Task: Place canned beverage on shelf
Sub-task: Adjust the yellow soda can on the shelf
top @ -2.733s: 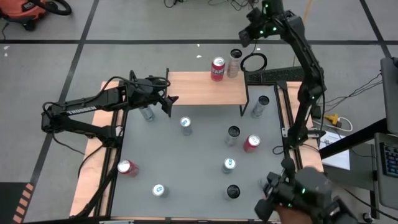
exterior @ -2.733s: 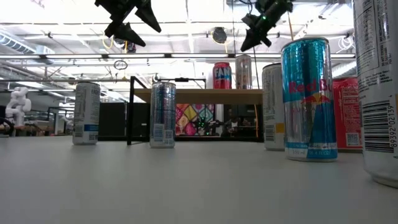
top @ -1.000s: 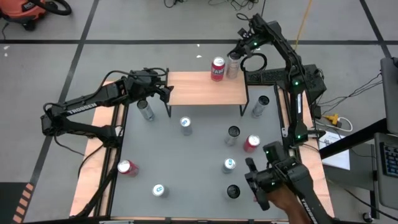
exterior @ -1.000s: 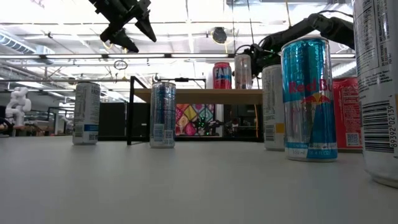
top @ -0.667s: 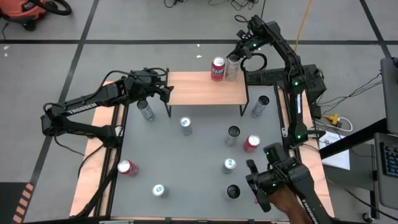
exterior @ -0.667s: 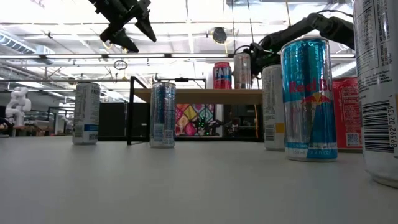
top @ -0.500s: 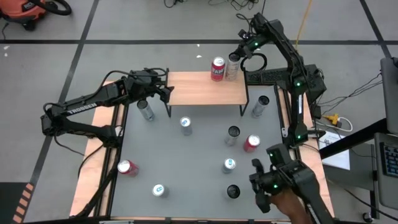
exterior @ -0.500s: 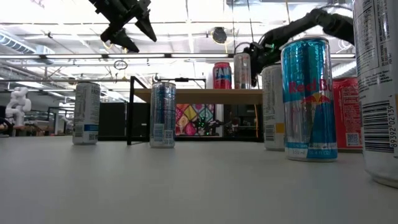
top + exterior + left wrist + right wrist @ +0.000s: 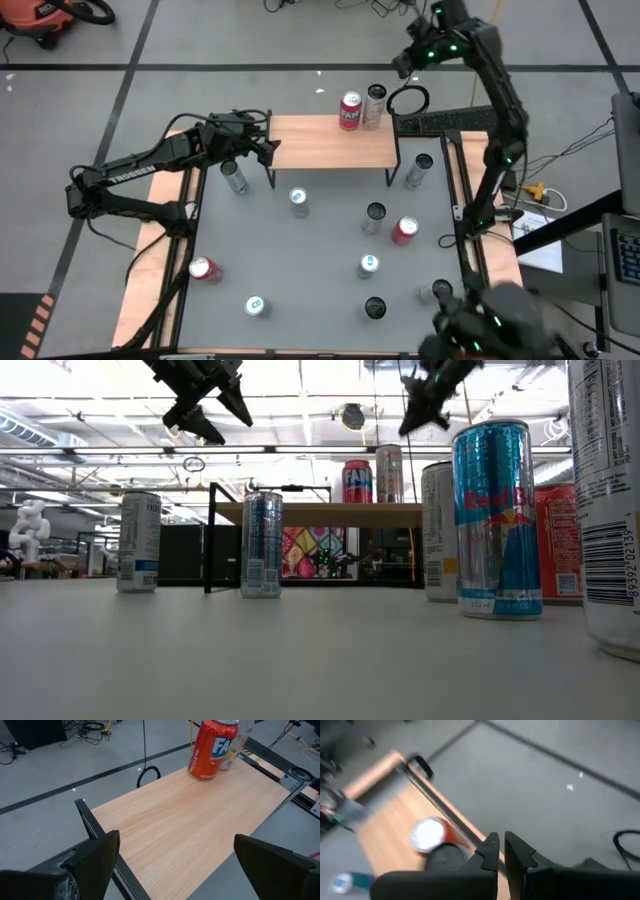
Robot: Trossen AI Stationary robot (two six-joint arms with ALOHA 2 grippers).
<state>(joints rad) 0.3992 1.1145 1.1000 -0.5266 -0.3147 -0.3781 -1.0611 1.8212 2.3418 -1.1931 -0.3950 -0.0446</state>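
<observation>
Seen from above, the left gripper [image 9: 262,150] hovers at the near-left corner of the shelf [image 9: 310,152], its arm stretched in from the left with white lettering along the link, reading "TROSSEN"; the fingers stand wide apart and hold nothing. The right gripper [image 9: 399,66] hangs high beyond the far-right end of the shelf, its arm rising steeply from the desk [image 9: 300,260]. A red can [image 9: 350,110] and a slim silver can [image 9: 374,103] stand side by side on the shelf's far edge. Other cans are scattered upright on the desk.

From desk level, the left gripper [image 9: 205,405] points down and to the right, above the shelf's left end. The right gripper [image 9: 412,420], dark and pointed, hangs above the silver can [image 9: 389,473]. The red can [image 9: 357,481] shows the letters "FA". A blue and silver can [image 9: 495,520] in front reads "Red".

In the left wrist view, the spread fingers [image 9: 95,860] frame the bare wooden top, and the red can [image 9: 212,747] again reads "FA".

In the right wrist view, the fingers [image 9: 490,851] are pressed together, empty, above the blurred red can [image 9: 432,836].
</observation>
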